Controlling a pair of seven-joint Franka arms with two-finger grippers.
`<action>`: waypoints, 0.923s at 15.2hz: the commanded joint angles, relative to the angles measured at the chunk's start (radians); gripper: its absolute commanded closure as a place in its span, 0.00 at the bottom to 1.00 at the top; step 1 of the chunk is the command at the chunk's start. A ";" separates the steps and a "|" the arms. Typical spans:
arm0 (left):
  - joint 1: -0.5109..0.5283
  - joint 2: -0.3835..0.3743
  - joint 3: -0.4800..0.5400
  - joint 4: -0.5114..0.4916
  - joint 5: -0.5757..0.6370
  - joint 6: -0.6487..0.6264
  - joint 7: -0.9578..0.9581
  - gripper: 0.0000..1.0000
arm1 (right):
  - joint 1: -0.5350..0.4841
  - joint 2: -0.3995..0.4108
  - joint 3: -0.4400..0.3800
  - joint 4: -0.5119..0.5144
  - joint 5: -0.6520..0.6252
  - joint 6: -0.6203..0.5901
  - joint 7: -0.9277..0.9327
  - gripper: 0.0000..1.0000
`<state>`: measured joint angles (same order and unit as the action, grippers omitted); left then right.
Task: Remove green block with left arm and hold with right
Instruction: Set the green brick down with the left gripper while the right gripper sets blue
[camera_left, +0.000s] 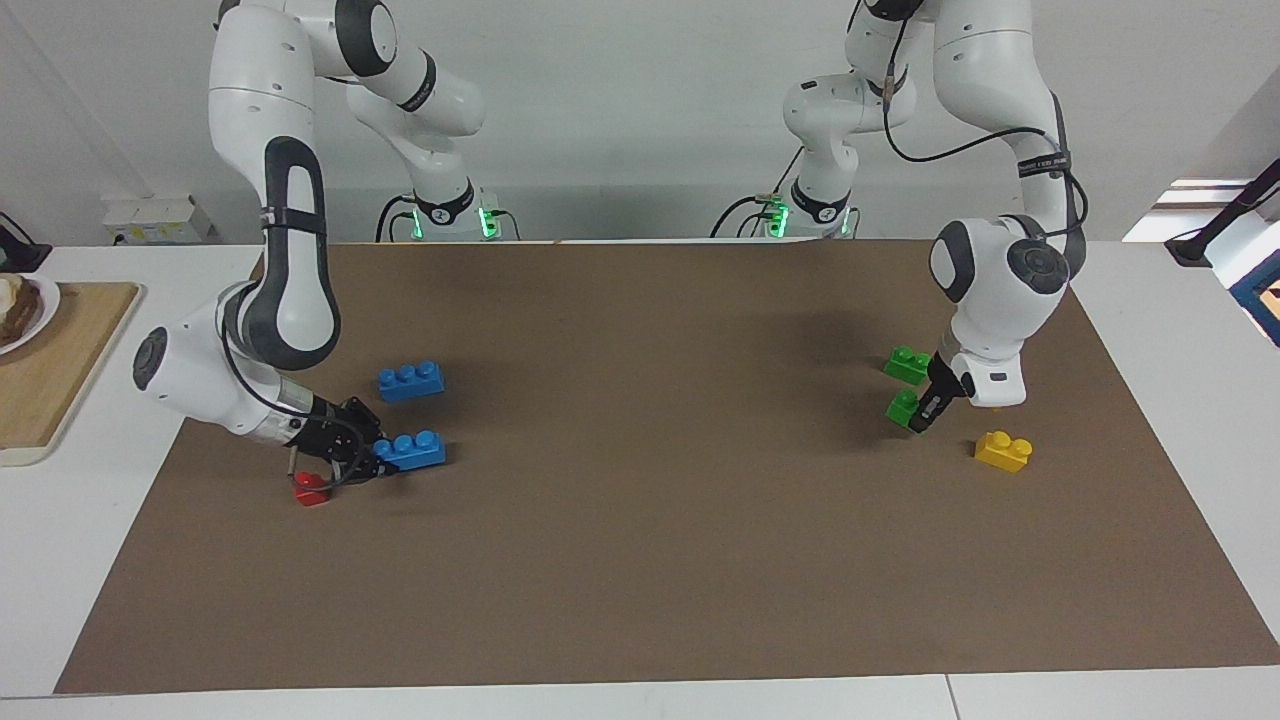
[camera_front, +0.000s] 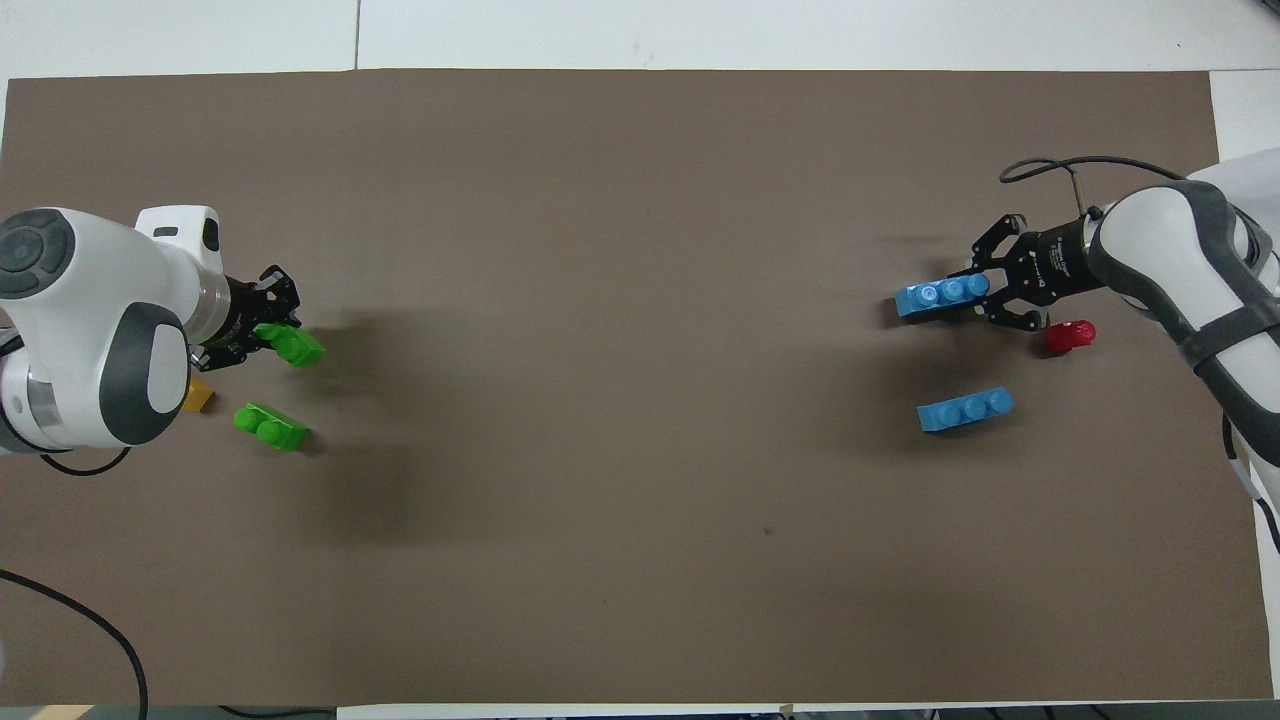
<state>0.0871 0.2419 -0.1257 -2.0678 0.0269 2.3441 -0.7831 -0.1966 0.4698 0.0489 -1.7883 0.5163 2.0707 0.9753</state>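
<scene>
A green block is held just above the brown mat at the left arm's end of the table. My left gripper is low over the mat and shut on one end of it; in the overhead view the gripper has the block sticking out from its fingers. Its green twin lies loose a little nearer to the robots and also shows in the overhead view. My right gripper is at the right arm's end, shut on the end of a blue three-stud brick; from overhead the gripper and brick show the same.
A second blue brick lies nearer to the robots than the held one. A small red block lies beside the right gripper. A yellow brick lies by the left gripper. A wooden board sits off the mat.
</scene>
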 joint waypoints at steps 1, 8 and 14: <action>0.013 0.005 -0.006 -0.021 -0.015 0.043 0.033 1.00 | -0.014 -0.005 0.014 -0.020 -0.015 0.032 0.019 1.00; 0.016 0.013 -0.005 -0.028 -0.015 0.057 0.111 0.44 | -0.015 -0.007 0.014 -0.031 -0.015 0.054 0.025 0.54; 0.016 0.005 -0.005 -0.015 -0.015 0.041 0.137 0.00 | -0.014 -0.066 0.012 -0.020 -0.016 0.020 0.045 0.09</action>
<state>0.0889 0.2572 -0.1251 -2.0745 0.0216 2.3670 -0.6731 -0.1967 0.4588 0.0489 -1.7983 0.5163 2.1058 0.9939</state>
